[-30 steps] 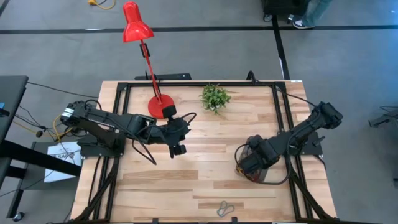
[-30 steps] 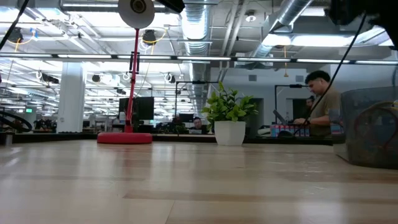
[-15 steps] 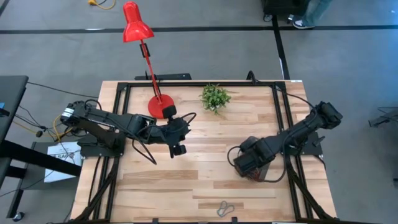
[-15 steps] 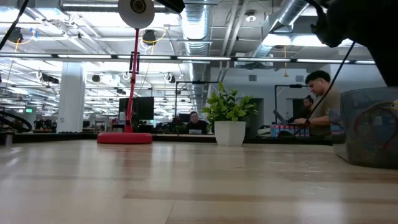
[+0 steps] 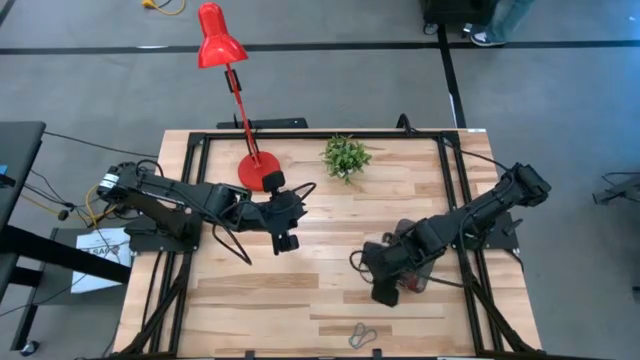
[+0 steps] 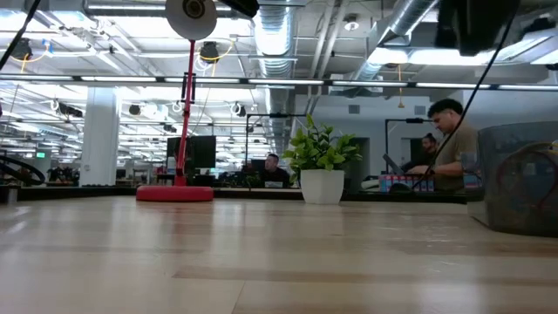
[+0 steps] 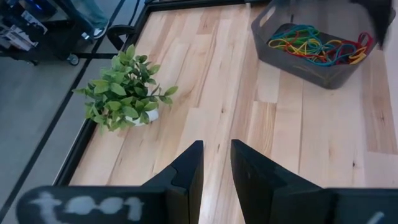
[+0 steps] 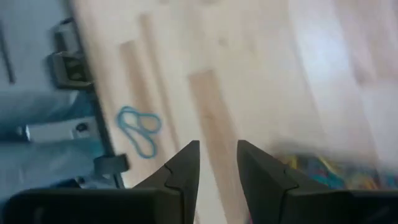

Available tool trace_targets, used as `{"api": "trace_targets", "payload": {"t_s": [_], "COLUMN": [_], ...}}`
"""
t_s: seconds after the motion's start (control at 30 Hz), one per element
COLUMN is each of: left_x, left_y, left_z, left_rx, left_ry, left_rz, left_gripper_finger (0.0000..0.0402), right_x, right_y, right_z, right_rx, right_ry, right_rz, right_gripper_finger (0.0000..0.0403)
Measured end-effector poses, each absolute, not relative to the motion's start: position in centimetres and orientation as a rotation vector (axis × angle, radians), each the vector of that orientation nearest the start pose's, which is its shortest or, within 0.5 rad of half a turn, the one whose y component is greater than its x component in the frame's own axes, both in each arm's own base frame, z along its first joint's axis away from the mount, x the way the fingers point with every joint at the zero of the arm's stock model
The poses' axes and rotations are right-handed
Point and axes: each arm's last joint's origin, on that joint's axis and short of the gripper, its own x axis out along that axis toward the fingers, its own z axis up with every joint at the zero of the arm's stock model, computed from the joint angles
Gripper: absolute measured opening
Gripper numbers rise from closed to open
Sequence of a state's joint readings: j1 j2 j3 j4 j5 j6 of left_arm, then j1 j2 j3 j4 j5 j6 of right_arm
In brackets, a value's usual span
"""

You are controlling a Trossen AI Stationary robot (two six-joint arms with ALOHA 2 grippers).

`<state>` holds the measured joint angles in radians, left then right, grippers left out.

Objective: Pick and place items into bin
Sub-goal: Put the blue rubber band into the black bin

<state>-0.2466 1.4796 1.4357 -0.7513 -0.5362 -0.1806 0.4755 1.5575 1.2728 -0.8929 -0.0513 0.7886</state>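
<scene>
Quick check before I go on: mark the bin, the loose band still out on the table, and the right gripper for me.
bin point(image 7: 311, 65): left wrist view, on its near grey wall.
loose band point(image 8: 139, 129): right wrist view, on the middle of the blue loop.
right gripper point(image 8: 217, 163): right wrist view, midway between its fingertips, above bare wood.

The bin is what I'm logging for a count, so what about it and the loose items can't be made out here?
- Bin, high view: the right gripper and arm cover most of it.
- Bin, low view: the picture's right edge cuts it off.
- Bands in the bin, left wrist view: tangled, uncountable.
- Loose blue band, right wrist view: blurred.
</scene>
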Motion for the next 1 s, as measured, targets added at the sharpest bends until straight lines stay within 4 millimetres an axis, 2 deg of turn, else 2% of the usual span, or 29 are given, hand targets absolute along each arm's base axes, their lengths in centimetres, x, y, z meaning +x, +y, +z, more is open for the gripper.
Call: {"api": "trace_targets", "payload": {"t_s": [0.1,0.37,0.53,0.73,0.83,1.0], "left_x": [30.2,30.2,30.2,30.2,30.4,31.4], "left_y": [-6.1,-6.1,-6.1,-6.1,-6.1,-6.3], "left_z": [34.9,34.9,34.9,35.0,34.8,33.7], "left_rx": [0.133,0.133,0.134,0.148,0.188,0.228], "left_ry": [0.707,0.707,0.708,0.71,0.721,0.757], "left_rz": [0.338,0.338,0.338,0.333,0.321,0.296], "left_gripper_finger": [0.0073,0.0073,0.0073,0.0073,0.0073,0.0073], "right_x": [27.2,26.4,25.8,24.8,24.3,24.1], "right_y": [15.0,16.5,18.4,19.8,20.2,21.1], "right_z": [26.9,26.0,24.2,23.4,22.8,22.3], "right_rx": [0.346,0.274,0.307,0.348,0.269,-0.005], "right_ry": [1.206,1.183,1.098,1.04,1.016,0.904], "right_rz": [0.093,0.133,0.194,0.118,0.152,0.35], "right_gripper_finger": [0.0102,0.0102,0.0102,0.0102,0.0102,0.0102]}}
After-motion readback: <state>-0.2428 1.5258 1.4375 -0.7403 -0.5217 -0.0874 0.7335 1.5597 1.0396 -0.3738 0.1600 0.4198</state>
